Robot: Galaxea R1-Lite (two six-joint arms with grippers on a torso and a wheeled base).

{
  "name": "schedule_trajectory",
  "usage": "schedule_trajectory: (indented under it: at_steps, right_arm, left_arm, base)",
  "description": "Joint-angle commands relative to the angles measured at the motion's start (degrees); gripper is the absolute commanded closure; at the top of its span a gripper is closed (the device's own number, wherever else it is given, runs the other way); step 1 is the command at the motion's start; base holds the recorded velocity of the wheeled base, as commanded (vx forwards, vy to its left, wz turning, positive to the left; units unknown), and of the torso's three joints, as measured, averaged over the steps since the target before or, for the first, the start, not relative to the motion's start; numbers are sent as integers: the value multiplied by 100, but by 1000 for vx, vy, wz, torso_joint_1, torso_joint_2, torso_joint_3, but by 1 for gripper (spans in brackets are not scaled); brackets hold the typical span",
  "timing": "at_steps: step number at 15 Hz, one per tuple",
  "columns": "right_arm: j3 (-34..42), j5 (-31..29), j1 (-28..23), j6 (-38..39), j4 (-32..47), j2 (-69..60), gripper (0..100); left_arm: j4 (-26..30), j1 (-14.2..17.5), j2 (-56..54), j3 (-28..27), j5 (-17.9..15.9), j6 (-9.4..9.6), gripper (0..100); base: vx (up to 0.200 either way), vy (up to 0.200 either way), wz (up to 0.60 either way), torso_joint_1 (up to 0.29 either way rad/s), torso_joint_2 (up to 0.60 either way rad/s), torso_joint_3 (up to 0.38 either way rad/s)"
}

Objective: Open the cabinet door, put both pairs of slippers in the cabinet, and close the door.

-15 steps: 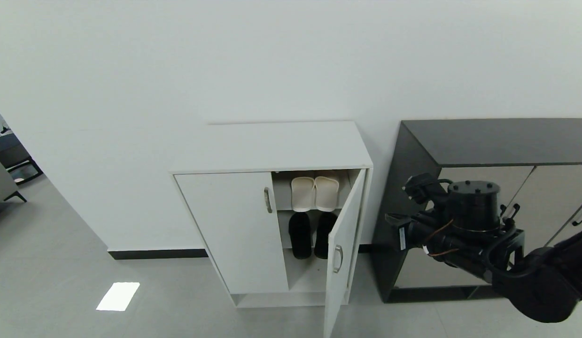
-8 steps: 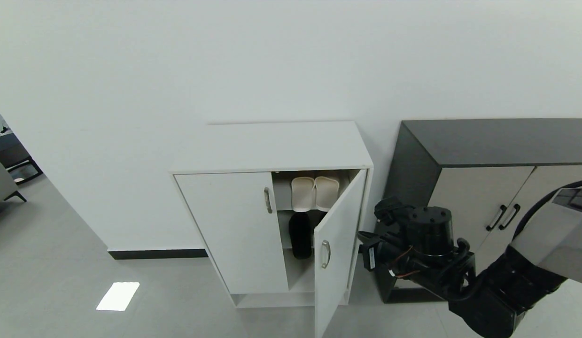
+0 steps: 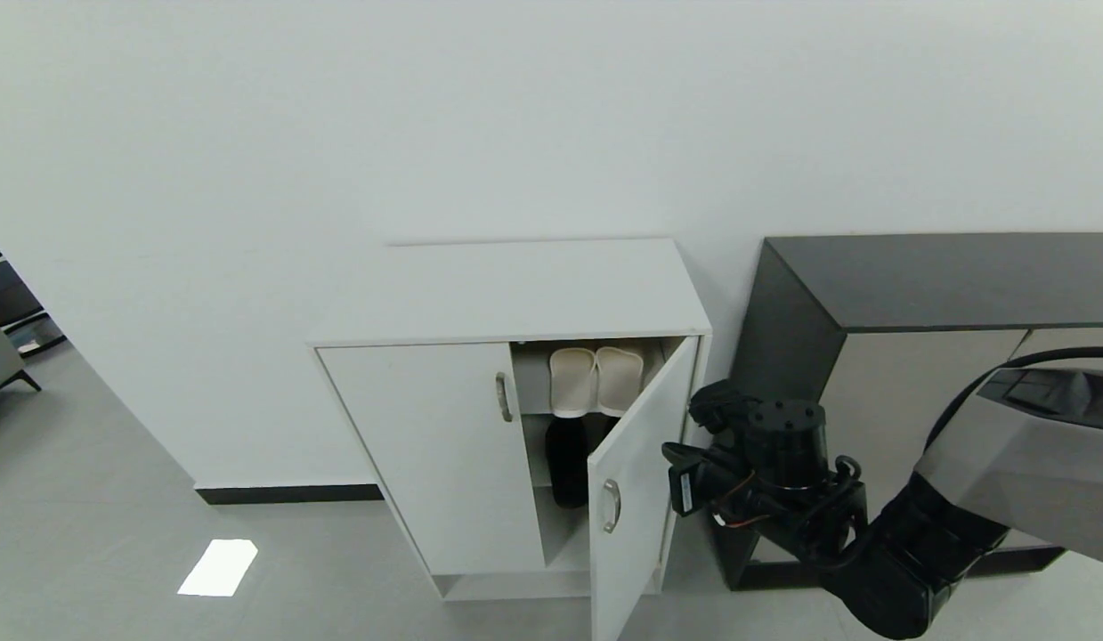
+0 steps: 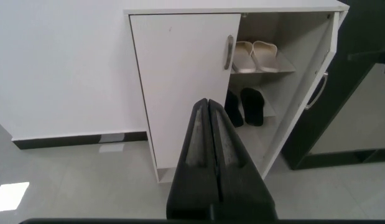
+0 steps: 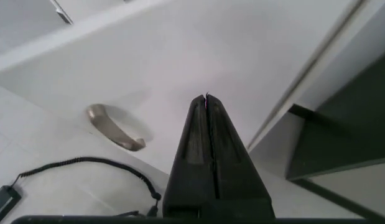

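The white cabinet (image 3: 515,285) stands against the wall, its left door (image 3: 426,445) shut and its right door (image 3: 636,481) partly open. A white pair of slippers (image 3: 596,378) lies on the upper shelf. Below it is a black pair (image 3: 567,458), half hidden by the door. My right arm's wrist (image 3: 774,445) is just right of the door's outer face. My right gripper (image 5: 206,98) is shut, its tip at the door panel near the curved handle (image 5: 114,127). My left gripper (image 4: 208,107) is shut on nothing and hangs well in front of the cabinet (image 4: 180,68).
A dark sideboard (image 3: 925,276) stands close on the cabinet's right, behind my right arm. A bright light patch (image 3: 217,567) lies on the grey floor at the left. A chair leg (image 3: 17,378) shows at the far left edge.
The right door has swung further toward shut, covering one black slipper. My right arm has moved left with it. The head camera has shifted slightly.
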Motion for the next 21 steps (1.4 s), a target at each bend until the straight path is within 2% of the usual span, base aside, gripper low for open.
schedule_trajectory:
  at_steps: [1, 7, 8, 14, 21]
  right_arm:
    - [-203, -4, 21, -2, 9, 195, 100]
    - [-1354, -4, 21, -20, 308, 863, 100]
    - [-1759, -4, 12, -20, 598, 995, 100]
    - [-3059, -13, -59, -38, 1662, 1241, 100]
    - [-3974, -39, -190, -38, 2497, 1408, 100]
  left_arm:
    - [2, 0, 8, 1, -2, -8, 100]
    - [2, 0, 8, 1, -2, -8, 100]
    - [2, 0, -1, 1, -2, -8, 100]
    - [2, 0, 8, 1, -2, -8, 100]
    - [2, 0, 8, 1, -2, -8, 100]
  base:
    - [0, 0, 0, 0, 0, 0]
    - [0, 0, 0, 0, 0, 0]
    - [0, 0, 0, 0, 0, 0]
    - [0, 0, 0, 0, 0, 0]
    - [0, 0, 0, 0, 0, 0]
